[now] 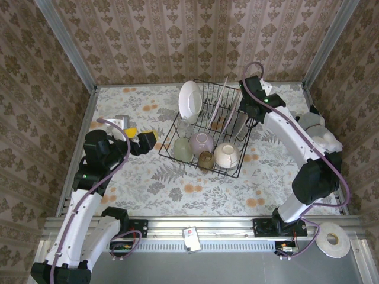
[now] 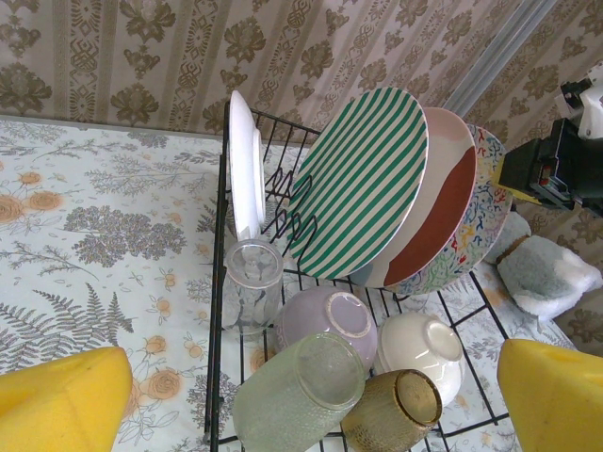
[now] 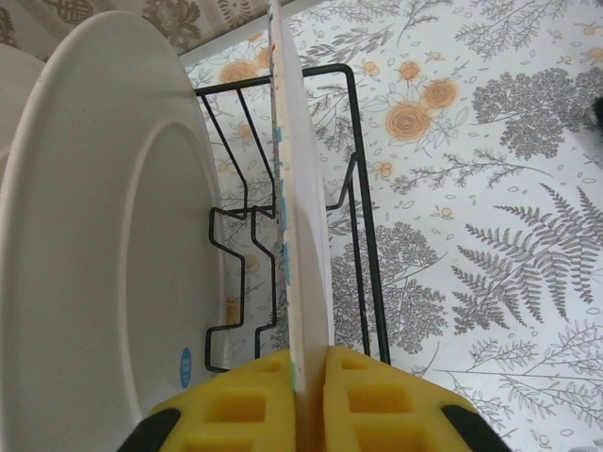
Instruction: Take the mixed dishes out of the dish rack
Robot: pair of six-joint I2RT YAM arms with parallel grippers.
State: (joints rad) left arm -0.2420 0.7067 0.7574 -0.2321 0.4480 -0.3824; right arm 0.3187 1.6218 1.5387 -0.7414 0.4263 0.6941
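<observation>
Seen from above, the rack (image 1: 176, 131) stands mid-table, with the left gripper (image 1: 145, 140) just beside its left side and the right gripper (image 1: 251, 105) at its far right corner.

The plate faces are given by the left wrist view. A white plate (image 2: 243, 160), a striped plate (image 2: 363, 184), a red plate (image 2: 448, 217) and a patterned plate (image 2: 492, 202) are stood in the slots. In front of them are set a clear tumbler (image 2: 252, 282), a lilac bowl (image 2: 325, 325), a cream bowl (image 2: 424, 353), a frosted tumbler (image 2: 297, 391) upside down and an amber cup (image 2: 394, 410). The left fingers (image 2: 61, 400) are spread wide, with nothing held. A toy (image 2: 546, 273) lies beside the rack.

The grip is made plain from the right wrist: the yellow pads (image 3: 377, 395) are pressed together on the rim of the patterned plate, seen edge-on, with the white back of the next plate (image 3: 104, 245) just beside it. A small blue mark (image 3: 186, 363) is borne by that back, but it cannot be read. A white tag (image 1: 190, 238) on the front rail cannot be read either.
</observation>
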